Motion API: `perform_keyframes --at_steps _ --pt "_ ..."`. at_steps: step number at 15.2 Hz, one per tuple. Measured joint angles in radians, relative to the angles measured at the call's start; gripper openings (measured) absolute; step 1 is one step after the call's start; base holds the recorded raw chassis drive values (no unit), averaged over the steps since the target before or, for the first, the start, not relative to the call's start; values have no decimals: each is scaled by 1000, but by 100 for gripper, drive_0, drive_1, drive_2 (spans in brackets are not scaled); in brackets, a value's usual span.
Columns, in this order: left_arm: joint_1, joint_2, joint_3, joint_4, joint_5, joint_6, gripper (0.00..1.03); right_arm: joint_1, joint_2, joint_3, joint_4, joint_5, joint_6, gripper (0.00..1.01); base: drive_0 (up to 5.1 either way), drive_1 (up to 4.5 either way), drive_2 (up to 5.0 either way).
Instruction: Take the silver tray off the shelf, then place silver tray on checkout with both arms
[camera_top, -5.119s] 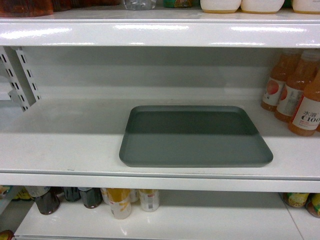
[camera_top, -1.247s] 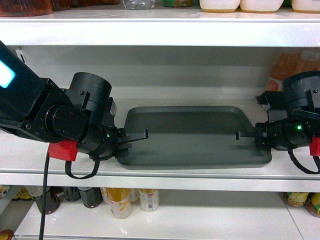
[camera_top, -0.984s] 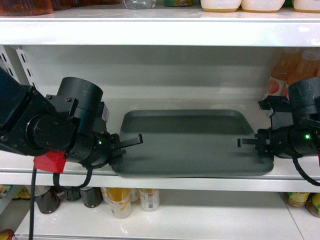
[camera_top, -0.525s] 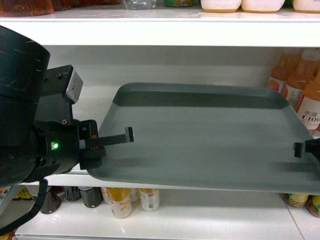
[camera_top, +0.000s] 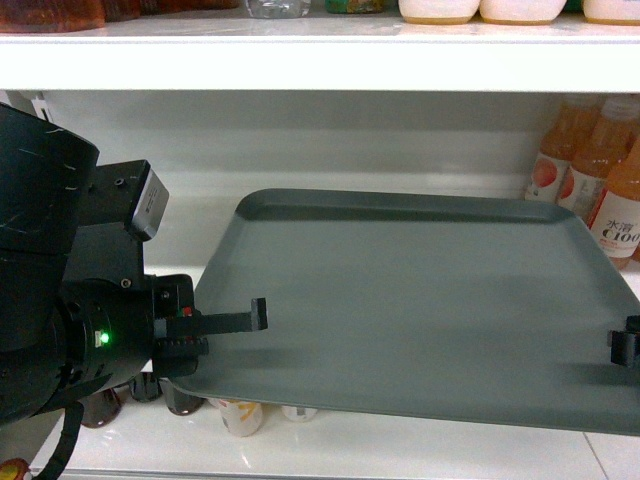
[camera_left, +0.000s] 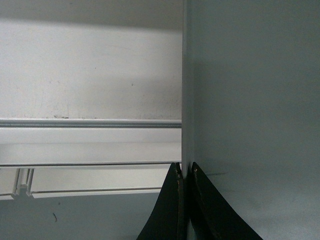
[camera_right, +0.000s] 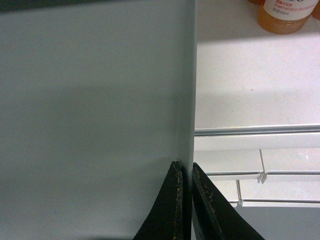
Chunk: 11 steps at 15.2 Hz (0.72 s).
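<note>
The silver tray (camera_top: 420, 300) is a large grey-green rectangle held in the air in front of the shelf (camera_top: 190, 215), tilted with its near edge low. My left gripper (camera_top: 256, 318) is shut on the tray's left rim, one finger lying over the top. In the left wrist view the left gripper (camera_left: 185, 170) pinches the thin rim of the tray (camera_left: 250, 100). My right gripper (camera_top: 622, 347) shows only at the frame's right edge, on the right rim. The right gripper (camera_right: 186, 170) is clamped on the rim of the tray (camera_right: 90, 100). The checkout is out of view.
Orange juice bottles (camera_top: 600, 175) stand on the shelf at the right, behind the tray's far corner; one bottle (camera_right: 285, 15) shows in the right wrist view. An upper shelf board (camera_top: 320, 65) runs overhead. Bottles (camera_top: 240, 418) stand on the lower shelf under the tray.
Both grippers have drawn the tray further out from the shelf towards the camera and slightly lower. Before that they closed on its two side rims.
</note>
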<state>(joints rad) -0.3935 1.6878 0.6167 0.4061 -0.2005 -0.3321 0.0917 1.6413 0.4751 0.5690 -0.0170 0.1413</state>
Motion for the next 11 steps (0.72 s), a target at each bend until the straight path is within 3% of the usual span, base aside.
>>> perform_keyframes --at_steps 1,11 --pt "1 0 0 5 -2 1 2 0 0 0 7 -1 0 3 0 0 0" --pt "0 0 0 10 -9 4 2 5 0 1 9 3 0 3 5 -424 433"
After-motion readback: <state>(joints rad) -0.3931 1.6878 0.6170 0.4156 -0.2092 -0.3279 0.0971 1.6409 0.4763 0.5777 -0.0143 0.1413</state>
